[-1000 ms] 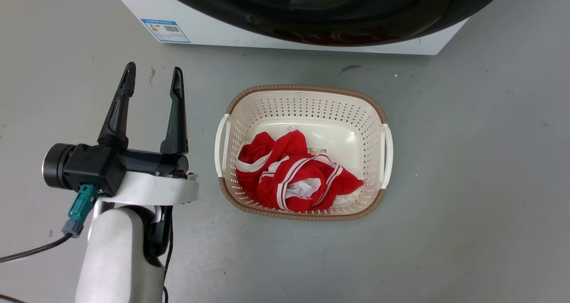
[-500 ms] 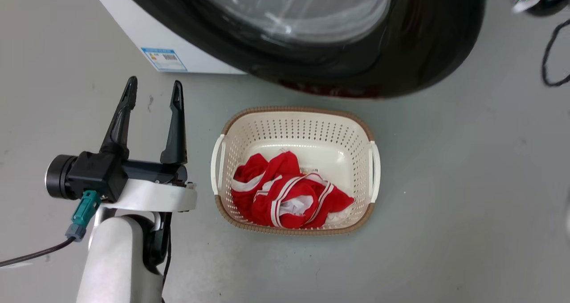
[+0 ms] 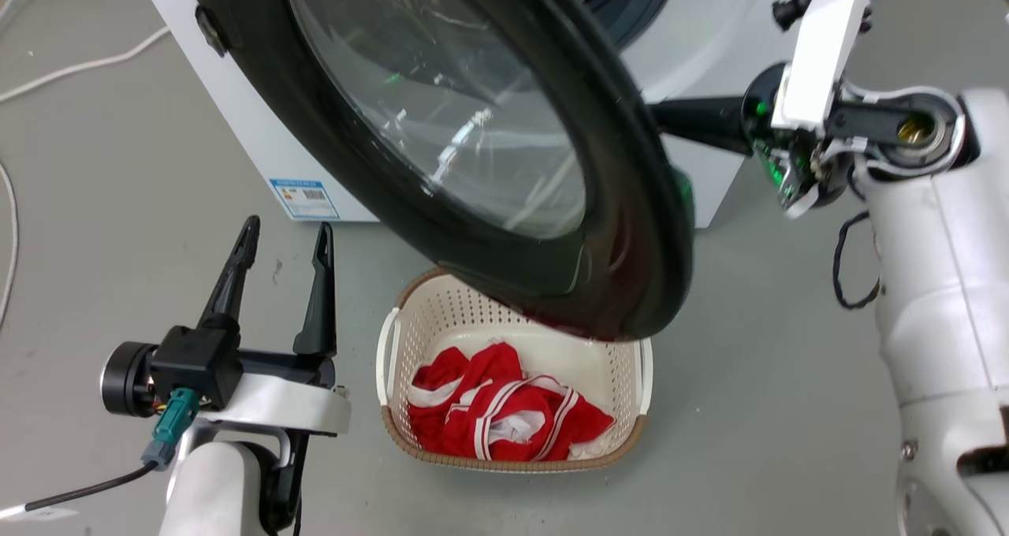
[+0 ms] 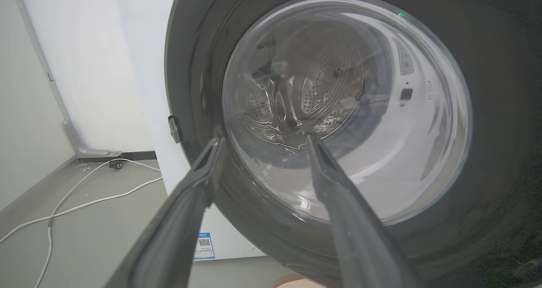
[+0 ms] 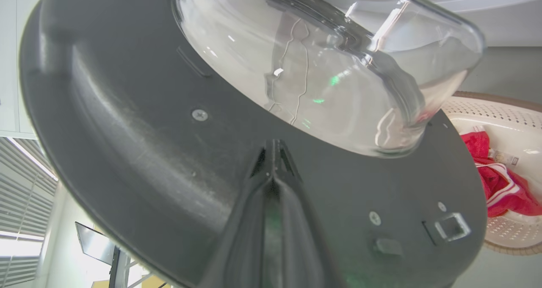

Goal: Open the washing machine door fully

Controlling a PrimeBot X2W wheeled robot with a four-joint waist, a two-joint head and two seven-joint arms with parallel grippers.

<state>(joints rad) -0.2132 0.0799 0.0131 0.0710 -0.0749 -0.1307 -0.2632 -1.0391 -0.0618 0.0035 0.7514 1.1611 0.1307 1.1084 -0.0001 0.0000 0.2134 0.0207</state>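
Though the washing machine door point(image 3: 631, 228) stands partly open, more swing is left; the right pincer point(image 5: 274, 143) (closed) touches its inside, the left pincer point(image 3: 286, 227) hangs open, empty.

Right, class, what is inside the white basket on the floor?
A crumpled red garment with white stripes lies in the basket. The washing machine door covers its far end, so anything there is hidden.

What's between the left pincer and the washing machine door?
Nothing. In the left wrist view the open left pincer faces the washing machine door across free air; the head view shows bare floor below that gap.
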